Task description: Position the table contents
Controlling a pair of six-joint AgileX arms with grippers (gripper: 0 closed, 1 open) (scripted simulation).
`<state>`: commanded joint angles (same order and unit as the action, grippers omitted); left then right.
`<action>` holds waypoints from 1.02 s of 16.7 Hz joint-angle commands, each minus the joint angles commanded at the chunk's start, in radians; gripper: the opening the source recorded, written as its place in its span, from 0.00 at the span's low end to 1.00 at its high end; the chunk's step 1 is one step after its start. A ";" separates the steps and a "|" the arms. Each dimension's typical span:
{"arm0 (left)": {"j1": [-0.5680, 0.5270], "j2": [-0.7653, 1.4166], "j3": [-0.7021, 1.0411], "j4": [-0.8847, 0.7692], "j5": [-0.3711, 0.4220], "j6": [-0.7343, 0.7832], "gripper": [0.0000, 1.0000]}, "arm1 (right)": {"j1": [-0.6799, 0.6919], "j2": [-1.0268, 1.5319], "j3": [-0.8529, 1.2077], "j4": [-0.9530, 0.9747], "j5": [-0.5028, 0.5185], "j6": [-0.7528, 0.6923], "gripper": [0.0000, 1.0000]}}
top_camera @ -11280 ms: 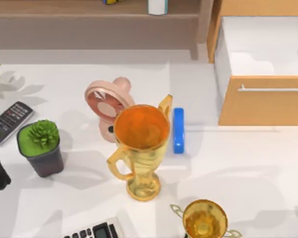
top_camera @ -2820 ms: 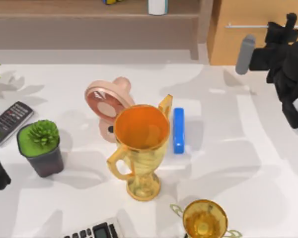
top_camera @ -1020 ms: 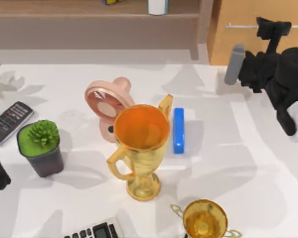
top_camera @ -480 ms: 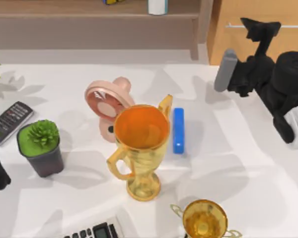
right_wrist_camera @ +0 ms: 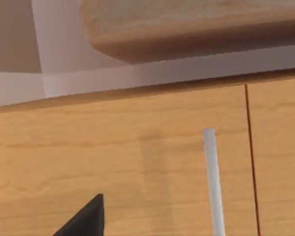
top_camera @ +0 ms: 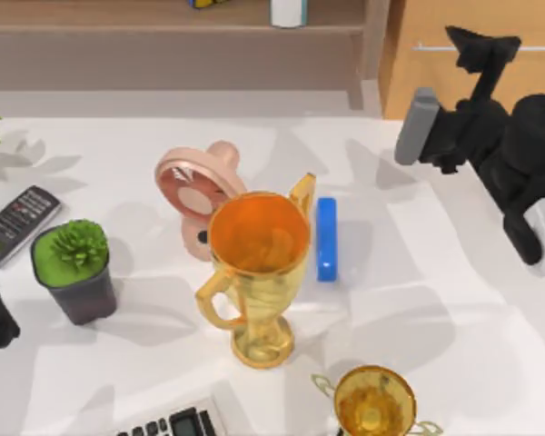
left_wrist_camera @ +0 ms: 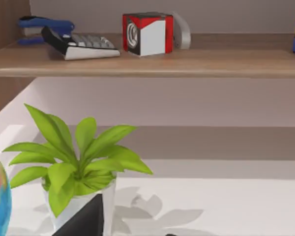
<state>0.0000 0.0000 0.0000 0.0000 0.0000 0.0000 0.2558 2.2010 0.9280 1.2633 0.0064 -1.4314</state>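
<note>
On the table I counted two gold trophies, a large one (top_camera: pixel 259 272) and a small one (top_camera: pixel 374 401). There was one pink fan (top_camera: pixel 198 195), one blue bar (top_camera: pixel 326 239), one potted succulent (top_camera: pixel 74 269), one remote (top_camera: pixel 18 221) and one calculator (top_camera: pixel 174 423). I saw one drawer handle (right_wrist_camera: pixel 212 179).

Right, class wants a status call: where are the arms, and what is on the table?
Right gripper up by the closed drawer front, holding nothing. Left arm parked at the table's left edge. Blue bar lies beside the large trophy, fan behind it.
</note>
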 joint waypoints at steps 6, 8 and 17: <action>0.000 0.000 0.000 0.000 0.000 0.000 1.00 | -0.013 0.018 -0.010 0.009 0.043 -0.040 1.00; 0.000 0.000 0.000 0.000 0.000 0.000 1.00 | -0.017 0.023 -0.014 0.013 0.062 -0.054 1.00; 0.000 0.000 0.000 0.000 0.000 0.000 1.00 | -0.060 0.031 -0.045 0.018 0.212 -0.109 1.00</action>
<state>0.0000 0.0000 0.0000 0.0000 0.0000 0.0000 0.1955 2.2324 0.8828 1.2811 0.2184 -1.5401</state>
